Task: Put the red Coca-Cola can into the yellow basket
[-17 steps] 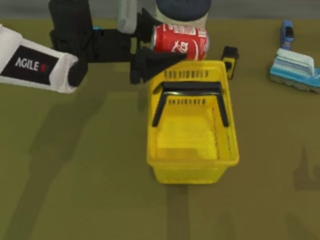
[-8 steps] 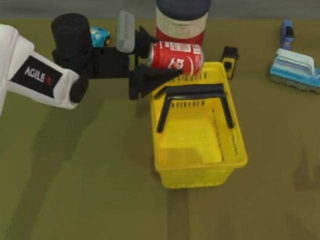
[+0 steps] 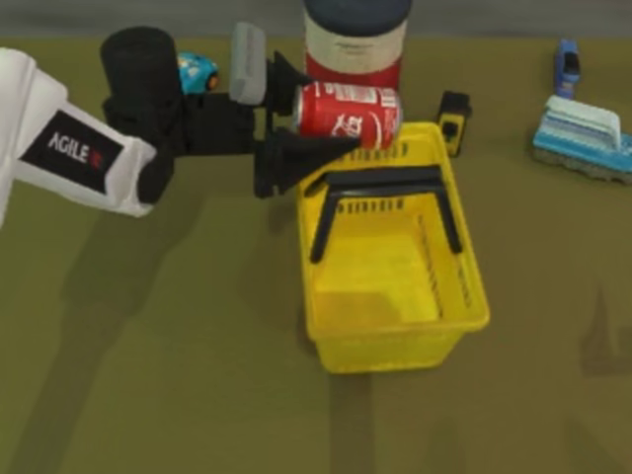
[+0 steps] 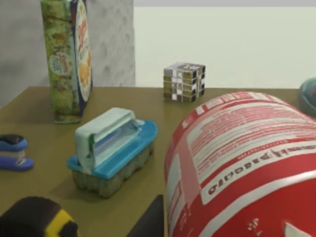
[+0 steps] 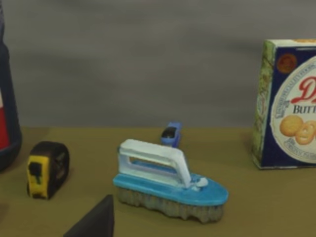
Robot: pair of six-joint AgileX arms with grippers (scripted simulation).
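The red Coca-Cola can (image 3: 348, 114) lies on its side in the air, with my left gripper (image 3: 326, 111) shut on it. It hangs over the far rim of the yellow basket (image 3: 390, 351), whose black handle (image 3: 380, 183) is folded across the far end. In the left wrist view the can (image 4: 247, 168) fills the near side beside one dark finger (image 4: 148, 222). My right gripper is outside the top view; its wrist view shows a single dark fingertip (image 5: 96, 219) well off to one side, holding nothing.
A large red-white-and-dark-blue canister (image 3: 355, 39) stands just behind the can. A yellow-black tape measure (image 3: 454, 117) sits by the basket's far right corner. A blue scrubbing brush (image 3: 583, 138), a blue stapler, a biscuit box (image 5: 291, 108) and a puzzle cube (image 4: 184, 81) lie further right.
A second ago the can was further back; my left gripper has brought it forward over the basket's far rim. The basket shifted slightly right and turned. Nothing has moved in the last half second.
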